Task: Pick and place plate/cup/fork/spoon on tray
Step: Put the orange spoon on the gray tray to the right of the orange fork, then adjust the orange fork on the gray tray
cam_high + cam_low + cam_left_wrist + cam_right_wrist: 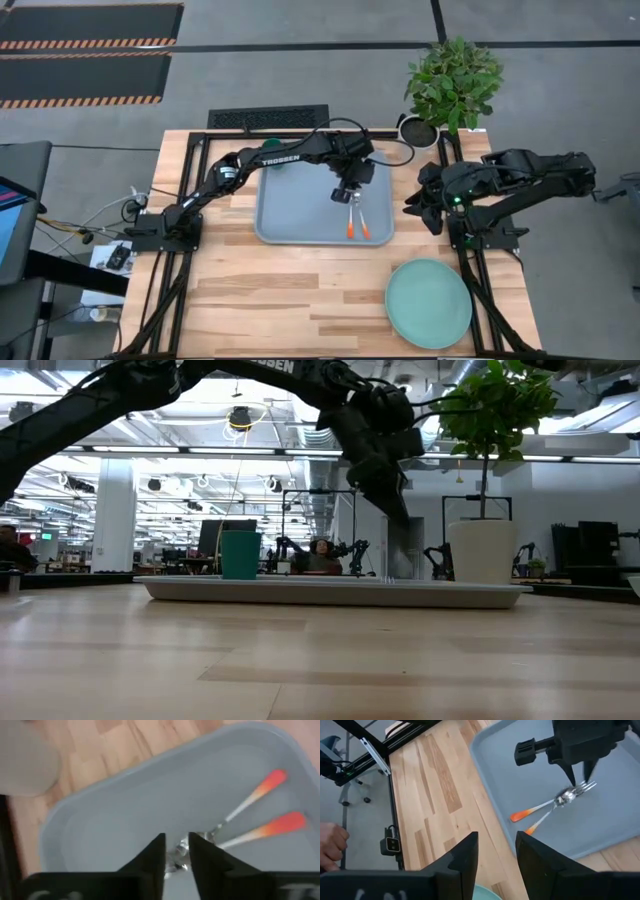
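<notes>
The left end effector fills the foreground of its own wrist view, its two dark fingers spread a little with a narrow gap between them, poised just over the metal ends of the cutlery and pinching nothing; from above it hangs over the right part of the tray, close to that tray's right edge. The fork and the spoon lie inside the tray with their silver ends crossing under the end effector and their orange handles fanning out toward the tray's near right corner; the two handles lie near each other but apart. The tray sits in the middle of the counter, toward its far edge; the cup stands upright in the tray's far left corner, mostly hidden by the left arm from above but plain in the low view. The plate lies flat on the counter's near right corner, well apart from the tray. The right end effector waits above the counter's right side, just beyond the tray's right edge; its fingers are spread and hold nothing. A potted plant stands on the counter at its far edge, just beyond the tray's far right corner.
</notes>
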Controlling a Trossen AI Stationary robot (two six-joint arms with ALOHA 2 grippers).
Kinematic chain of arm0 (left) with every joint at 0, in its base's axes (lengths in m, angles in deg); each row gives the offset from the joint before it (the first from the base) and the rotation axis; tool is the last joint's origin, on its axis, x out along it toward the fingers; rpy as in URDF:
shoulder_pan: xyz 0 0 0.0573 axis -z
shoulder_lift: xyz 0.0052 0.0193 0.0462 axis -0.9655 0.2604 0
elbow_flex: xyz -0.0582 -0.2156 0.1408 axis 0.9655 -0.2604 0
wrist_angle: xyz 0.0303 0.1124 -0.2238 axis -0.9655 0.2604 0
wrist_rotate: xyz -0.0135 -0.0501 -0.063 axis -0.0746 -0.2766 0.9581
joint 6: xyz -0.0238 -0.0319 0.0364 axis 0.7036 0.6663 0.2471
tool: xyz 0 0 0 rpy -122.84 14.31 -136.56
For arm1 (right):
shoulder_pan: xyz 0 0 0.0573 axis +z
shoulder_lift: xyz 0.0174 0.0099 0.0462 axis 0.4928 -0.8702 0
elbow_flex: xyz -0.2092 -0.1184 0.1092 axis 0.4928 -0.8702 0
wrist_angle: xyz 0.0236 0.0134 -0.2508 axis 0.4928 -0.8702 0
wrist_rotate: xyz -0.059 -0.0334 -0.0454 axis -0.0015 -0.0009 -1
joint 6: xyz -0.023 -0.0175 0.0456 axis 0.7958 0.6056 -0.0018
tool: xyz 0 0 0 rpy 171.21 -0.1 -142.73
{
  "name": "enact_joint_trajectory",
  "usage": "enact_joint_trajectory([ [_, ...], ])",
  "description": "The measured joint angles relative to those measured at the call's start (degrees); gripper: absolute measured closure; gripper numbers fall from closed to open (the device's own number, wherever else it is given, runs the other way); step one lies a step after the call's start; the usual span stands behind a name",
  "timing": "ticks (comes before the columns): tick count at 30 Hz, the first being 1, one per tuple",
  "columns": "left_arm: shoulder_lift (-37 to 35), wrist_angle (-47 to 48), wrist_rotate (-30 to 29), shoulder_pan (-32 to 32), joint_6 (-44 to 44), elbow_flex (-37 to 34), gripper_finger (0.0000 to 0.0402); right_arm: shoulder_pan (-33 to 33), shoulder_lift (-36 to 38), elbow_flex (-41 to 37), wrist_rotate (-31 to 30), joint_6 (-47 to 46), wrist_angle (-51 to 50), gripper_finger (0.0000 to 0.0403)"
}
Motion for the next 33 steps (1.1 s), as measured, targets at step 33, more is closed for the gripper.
enact_joint_trajectory([
  [33,-39.3,21.2,-29.0,24.0,44.8,2.3,0.0275,-24.1,-37.9,0.1,-1.1,23.9,24.7,0.0279],
])
